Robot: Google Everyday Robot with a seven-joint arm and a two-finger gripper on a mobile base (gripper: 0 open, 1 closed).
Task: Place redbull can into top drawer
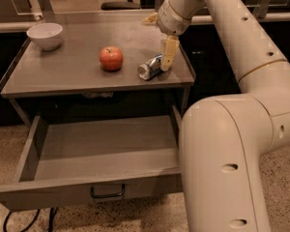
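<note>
Speckled floor (5,146) bottom; cables (19,220) lower left; chair base (121,5) top centre; dark cabinets (210,64) behind table (72,74). Gripper (160,36) upper centre, spread, over table's right end.

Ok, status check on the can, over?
End effector low over tabletop, at redbull can. Can lying on its side. Top drawer open. Apple nearby, not blocking.

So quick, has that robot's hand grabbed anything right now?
Gripper: down at the right end of the redbull can lying on the table; open, holding nothing.
</note>
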